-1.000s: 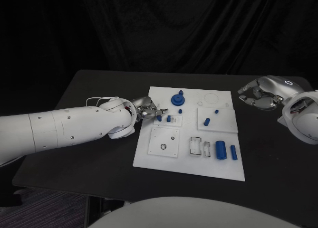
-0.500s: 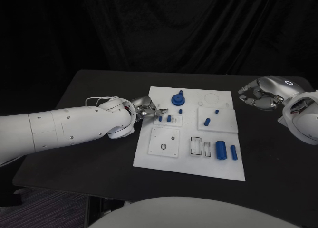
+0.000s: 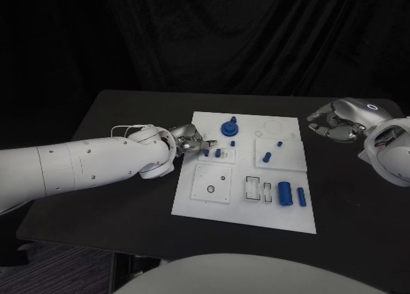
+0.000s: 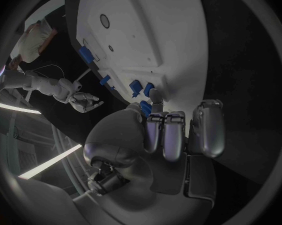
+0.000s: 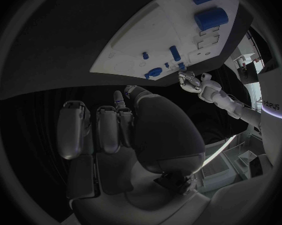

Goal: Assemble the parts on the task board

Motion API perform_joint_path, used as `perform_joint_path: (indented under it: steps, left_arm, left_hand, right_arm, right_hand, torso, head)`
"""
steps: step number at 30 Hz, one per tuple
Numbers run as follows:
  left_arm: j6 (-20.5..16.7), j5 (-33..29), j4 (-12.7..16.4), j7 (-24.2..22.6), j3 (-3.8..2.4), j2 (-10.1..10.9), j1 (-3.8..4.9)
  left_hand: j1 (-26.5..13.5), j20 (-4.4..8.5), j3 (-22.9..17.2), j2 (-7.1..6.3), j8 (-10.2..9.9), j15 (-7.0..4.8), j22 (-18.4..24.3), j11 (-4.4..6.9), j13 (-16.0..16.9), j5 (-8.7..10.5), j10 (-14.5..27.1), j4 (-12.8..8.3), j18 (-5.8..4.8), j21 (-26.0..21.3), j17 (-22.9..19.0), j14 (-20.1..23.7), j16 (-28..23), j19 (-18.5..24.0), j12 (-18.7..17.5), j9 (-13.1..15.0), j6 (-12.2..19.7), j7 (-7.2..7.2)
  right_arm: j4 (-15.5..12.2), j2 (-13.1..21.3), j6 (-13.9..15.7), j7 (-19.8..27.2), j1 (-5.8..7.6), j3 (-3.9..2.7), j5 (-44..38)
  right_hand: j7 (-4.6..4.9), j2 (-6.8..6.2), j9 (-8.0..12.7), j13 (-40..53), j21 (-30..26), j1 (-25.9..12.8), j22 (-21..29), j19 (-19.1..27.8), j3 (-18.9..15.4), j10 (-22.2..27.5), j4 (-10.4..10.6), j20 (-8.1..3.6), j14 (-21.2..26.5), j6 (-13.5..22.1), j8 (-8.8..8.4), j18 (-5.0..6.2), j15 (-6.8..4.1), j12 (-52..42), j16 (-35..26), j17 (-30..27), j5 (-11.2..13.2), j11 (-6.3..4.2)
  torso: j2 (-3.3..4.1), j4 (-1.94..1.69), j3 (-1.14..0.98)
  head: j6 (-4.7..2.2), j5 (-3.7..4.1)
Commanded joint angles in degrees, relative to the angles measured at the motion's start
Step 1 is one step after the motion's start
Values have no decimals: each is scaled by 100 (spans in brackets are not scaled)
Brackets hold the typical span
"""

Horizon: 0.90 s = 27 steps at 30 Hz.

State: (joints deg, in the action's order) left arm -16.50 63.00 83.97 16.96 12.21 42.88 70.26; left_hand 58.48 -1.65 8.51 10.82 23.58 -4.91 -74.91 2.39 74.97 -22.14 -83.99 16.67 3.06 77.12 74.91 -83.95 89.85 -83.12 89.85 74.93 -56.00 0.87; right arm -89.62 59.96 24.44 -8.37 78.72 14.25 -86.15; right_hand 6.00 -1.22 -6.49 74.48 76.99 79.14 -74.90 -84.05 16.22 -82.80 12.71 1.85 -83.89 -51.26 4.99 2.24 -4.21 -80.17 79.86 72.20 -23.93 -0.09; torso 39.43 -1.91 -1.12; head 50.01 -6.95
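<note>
Left hand (image 3: 189,141) at the white task board's (image 3: 244,217) left edge hovers shut and empty; the slotted plate lies just right of its fingertips. Right hand (image 3: 337,122), curled on nothing, waits upper right.

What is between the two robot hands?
The white task board with its small blue parts lies between the left robot hand and right robot hand, seen from the head view.

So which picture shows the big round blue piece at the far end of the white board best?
The head view: the round blue piece stands unblocked on the white board. The right wrist view shows it small and far off; in the left wrist view I can't pick it out.
</note>
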Motion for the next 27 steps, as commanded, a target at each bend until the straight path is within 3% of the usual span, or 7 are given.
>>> perform_joint_path:
  steps: [1, 10, 16, 20, 21, 24, 27]
  left_arm:
    - [-389, 280, 28, -335, -4, 39, -10]
    - [-1701, 2255, 244, -612, -5, 299, 46]
    - [-1870, 3219, 288, -705, -6, 307, 306]
    - [-1616, 3407, 107, -1256, -6, 161, 447]
    - [-1536, 3393, 5, -1545, -6, 103, 471]
    - [-1288, 3269, -343, -2372, -6, -74, 512]
    - [-1034, 3187, -672, -2873, -6, -239, 531]
  left_hand:
    - [228, 36, -1, -116, 51, -32, -1112, 41, 1503, -14, -601, -13, -3, 11, 1509, -605, 15, -8, 15, 121, 92, -1]
    - [829, 41, 37, -537, 78, -39, -1144, 41, 1503, 653, -601, 9, -29, 130, 1509, -605, 15, -72, 15, 46, 147, 7]
    - [919, 6, -43, -607, -44, 13, -1104, -21, 1503, 1032, -601, 5, -3, -1, 1509, -605, 15, 20, 15, -19, 347, 79]
    - [1841, -174, -815, -676, -713, 214, -993, -295, 1447, 1045, -506, 25, 64, -400, 1406, -530, -61, 352, -127, -289, 1772, 444]
    - [2153, -194, -1387, -750, -1090, 284, -952, -308, 1283, 1542, -176, 38, 102, -543, 1040, -229, -343, 490, -567, -625, 2277, 481]
    - [2550, -235, -2375, -1175, -997, 308, -925, -294, 944, 1398, 483, 32, 135, -621, 335, 393, -938, 625, -1425, -942, 2164, 427]
    - [2585, -353, -3322, -1573, -942, 424, -922, -464, -1052, 1390, 3309, -23, 114, -610, 69, 627, -1172, 707, -5531, -1171, 2434, 480]
  right_arm:
    - [-8, 21, -30, -79, -15, -4, -15]
    - [-22, 55, -33, -83, -15, -4, -15]
    - [-18, 56, -14, -77, -15, -4, -15]
    - [-6, 36, 5, -53, -15, -4, -15]
    - [-2, 29, 9, -48, -15, -4, -15]
    - [3, 14, 11, -37, -14, -4, -15]
    - [5, 8, 6, -31, -14, -4, -15]
  right_hand:
    - [7, -23, 6, -337, -30, -13, -1108, -125, 44, 34, -3, 37, -292, -34, -24, 77, 15, 27, -34, -4, -25, -9]
    - [8, -24, 7, -347, -35, -16, -1107, -124, 47, 37, -7, 37, -293, -37, -25, 78, 15, 32, -32, 0, -24, -9]
    - [8, -24, 7, -347, -35, -16, -1107, -124, 47, 37, -7, 37, -293, -37, -25, 78, 15, 32, -32, 0, -24, -9]
    - [8, -24, 7, -347, -35, -16, -1107, -124, 47, 37, -7, 37, -293, -37, -25, 78, 15, 32, -32, 0, -24, -9]
    - [8, -24, 7, -347, -35, -16, -1107, -124, 47, 37, -7, 37, -293, -37, -25, 78, 15, 32, -32, 0, -24, -9]
    - [8, -24, 7, -347, -35, -16, -1107, -124, 47, 37, -7, 37, -293, -37, -25, 78, 15, 32, -32, 0, -24, -9]
    - [9, -30, 6, -341, -30, -26, -1108, -126, 45, 34, -5, 37, -293, -42, -24, 77, 15, 29, -31, 2, -23, -8]
  torso:
    - [1, 0, 0]
    - [0, 1, -1]
    - [1, -2, 4]
    - [-3, 4, 0]
    - [-3, 6, 0]
    - [5, 4, -1]
    - [6, 0, -5]
  head:
    - [-1, 10]
    - [-1, 56]
    - [-1, 52]
    - [-1, 43]
    - [-1, 42]
    - [-1, 61]
    - [-1, 90]
